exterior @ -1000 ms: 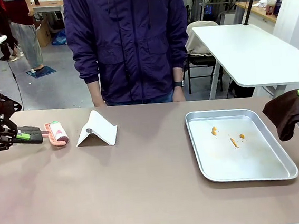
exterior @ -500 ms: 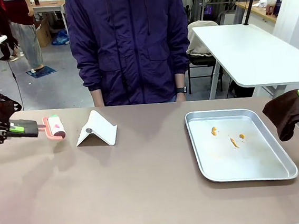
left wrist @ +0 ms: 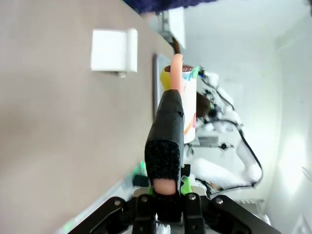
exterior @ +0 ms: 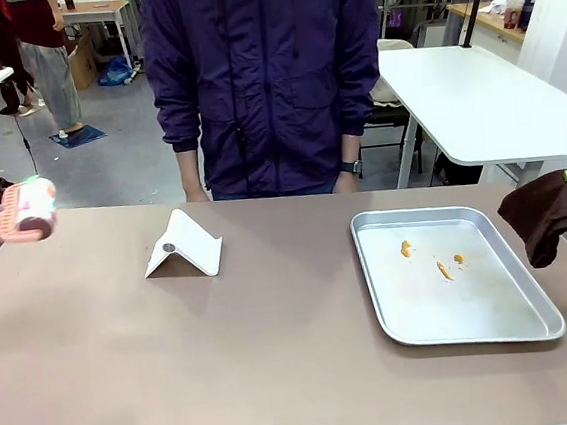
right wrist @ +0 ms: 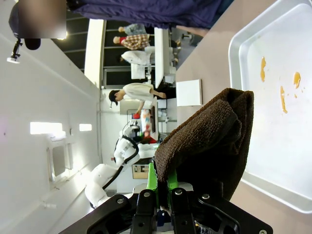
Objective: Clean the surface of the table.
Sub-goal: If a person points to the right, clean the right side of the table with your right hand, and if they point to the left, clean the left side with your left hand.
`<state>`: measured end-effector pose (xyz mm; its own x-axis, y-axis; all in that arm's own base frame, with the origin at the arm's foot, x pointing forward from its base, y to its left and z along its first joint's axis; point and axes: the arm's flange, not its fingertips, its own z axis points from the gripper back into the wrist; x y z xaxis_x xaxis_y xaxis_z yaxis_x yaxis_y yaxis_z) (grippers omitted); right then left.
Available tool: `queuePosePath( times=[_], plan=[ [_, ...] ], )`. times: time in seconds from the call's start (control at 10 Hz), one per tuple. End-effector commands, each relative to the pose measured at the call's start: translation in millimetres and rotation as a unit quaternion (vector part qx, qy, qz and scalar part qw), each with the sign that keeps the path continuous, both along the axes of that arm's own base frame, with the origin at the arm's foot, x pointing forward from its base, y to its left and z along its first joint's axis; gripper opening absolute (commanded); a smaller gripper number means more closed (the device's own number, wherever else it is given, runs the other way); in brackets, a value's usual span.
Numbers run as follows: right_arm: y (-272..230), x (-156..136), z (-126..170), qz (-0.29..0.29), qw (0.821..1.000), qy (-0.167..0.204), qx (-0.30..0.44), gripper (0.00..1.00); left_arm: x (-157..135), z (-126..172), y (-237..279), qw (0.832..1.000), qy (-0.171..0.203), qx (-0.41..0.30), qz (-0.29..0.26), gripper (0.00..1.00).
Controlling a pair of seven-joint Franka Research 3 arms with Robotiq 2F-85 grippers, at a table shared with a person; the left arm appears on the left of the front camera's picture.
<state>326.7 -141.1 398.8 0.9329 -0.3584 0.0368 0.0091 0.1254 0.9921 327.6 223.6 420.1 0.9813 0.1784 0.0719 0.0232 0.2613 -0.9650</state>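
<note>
Currently left gripper [left wrist: 165, 191] clamps pink roller [exterior: 24, 209], blurred, perhaps lint type, well left of tray [exterior: 473, 307] on table [exterior: 226, 349]; right gripper [right wrist: 163, 189] pinches brown cloth [exterior: 550, 212] just right of tray.

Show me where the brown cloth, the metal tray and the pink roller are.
brown cloth [exterior: 550, 215], front view, middle of the hanging fold.
metal tray [exterior: 473, 307], front view, bare floor near the front rim.
pink roller [exterior: 24, 211], front view, its blurred head.

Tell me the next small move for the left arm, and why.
Probably carry the pink roller, clamped in the left claw, on up and away off the table's left end: it hangs lifted there, already moving that way.
</note>
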Motion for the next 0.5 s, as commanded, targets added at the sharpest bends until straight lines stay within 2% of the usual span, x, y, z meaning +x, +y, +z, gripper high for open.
queuePosePath(
  times=[0.0, 0.1, 0.2, 0.4],
  plan=[
    [-1, -2, 3, 0.003, 1.0, -0.005, 0.008, 0.0, -32, 12, 38, 0.997, 0.0, -0.029, -0.076, 0.18],
    [-1, -2, 3, 0.003, 1.0, -0.005, 0.008, 0.0, -55, 13, 53, 0.993, 0.001, -0.039, -0.107, 0.18],
    [-1, -2, 3, 0.003, 1.0, -0.005, 0.008, 0.0, -72, 9, 63, 0.995, 0.001, -0.038, -0.097, 0.18],
    [-1, -2, 3, 0.003, 1.0, -0.005, 0.008, 0.0, -101, -6, 73, 0.991, 0.001, -0.042, -0.124, 0.18]
  ],
)
